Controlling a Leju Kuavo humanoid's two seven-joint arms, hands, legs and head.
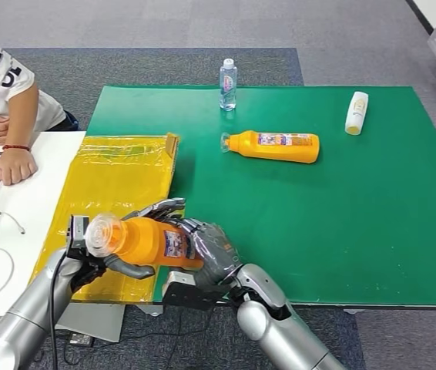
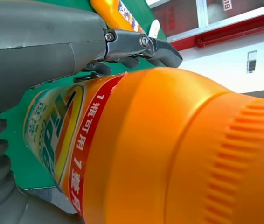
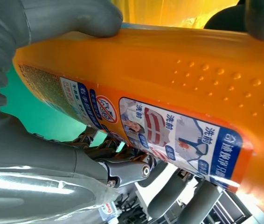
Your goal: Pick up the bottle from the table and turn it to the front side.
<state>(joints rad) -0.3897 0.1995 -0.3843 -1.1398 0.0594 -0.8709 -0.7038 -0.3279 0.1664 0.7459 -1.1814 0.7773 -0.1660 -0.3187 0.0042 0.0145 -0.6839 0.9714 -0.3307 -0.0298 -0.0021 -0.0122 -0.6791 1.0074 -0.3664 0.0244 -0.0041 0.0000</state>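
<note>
— Head view: how many bottles?
— Four. One orange bottle (image 1: 145, 240) at seven o'clock, lifted over the table (image 1: 378, 231) edge, gripped by both the left hand (image 1: 96, 258) and the right hand (image 1: 204, 250); a second orange bottle (image 1: 273, 146) lying (at twelve), one water bottle (image 1: 228, 83), one white bottle (image 1: 356, 112).
— Left wrist view?
— Fingers (image 2: 141, 44) beside the label.
— Right wrist view?
— Thumb (image 3: 71, 18) pressing its side.

High head view over green table (image 1: 349, 231); both wrist views close on bottle (image 1: 152, 240)

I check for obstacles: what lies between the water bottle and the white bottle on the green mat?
Head view: only bare green mat lies between the water bottle and the white bottle.
</note>
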